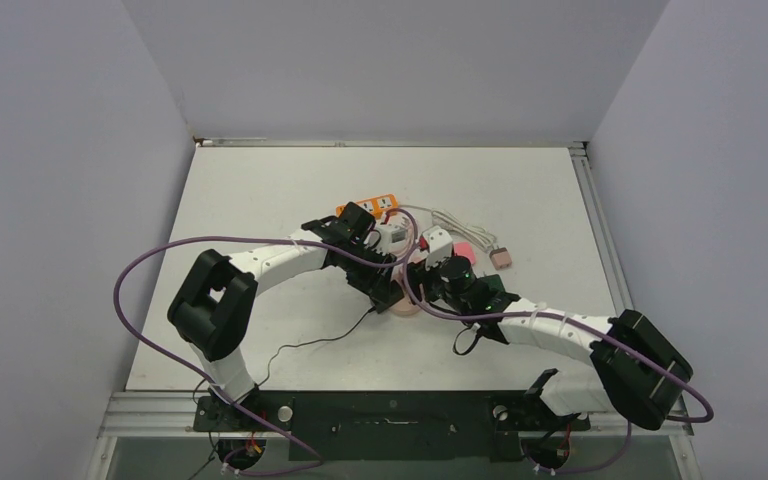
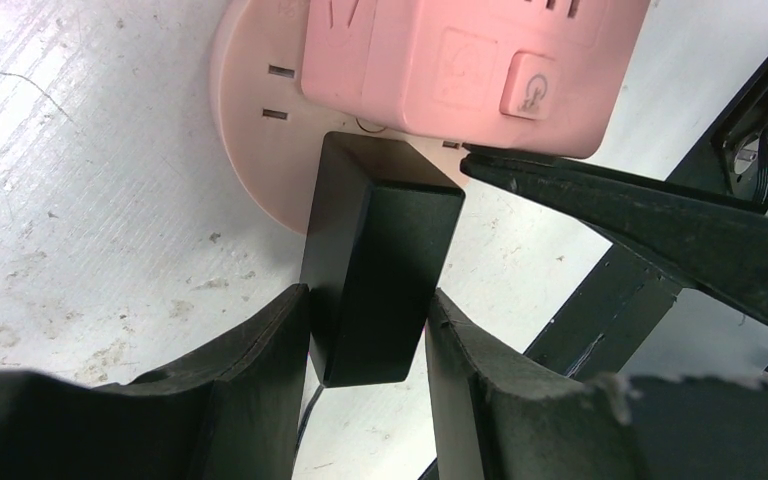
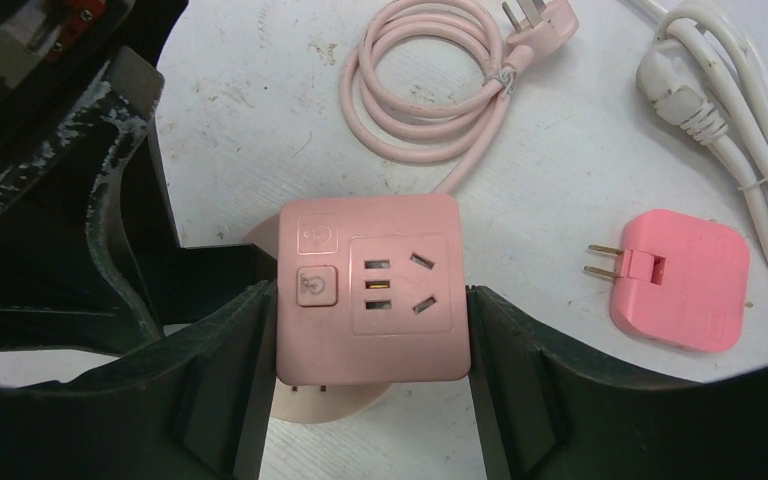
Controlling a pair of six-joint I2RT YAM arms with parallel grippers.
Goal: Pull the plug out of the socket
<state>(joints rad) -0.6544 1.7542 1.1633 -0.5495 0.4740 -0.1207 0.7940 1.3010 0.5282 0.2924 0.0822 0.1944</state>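
Left wrist view first: which step am I on?

— Grasp made, pull not begun. Your left gripper pinches the black plug, which sits in the round base of the pink socket cube. Your right gripper clamps that cube from both sides.

— Next?

— Brace the cube and draw the plug straight back, no twisting.

— Room?

— The worktop left of the plug looks open. The pink cord, pink adapter and white cable lie rightward, apart.

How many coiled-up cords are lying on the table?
2: a pink cord coiled just beyond the pink socket cube, and a white cord bundled to its right.
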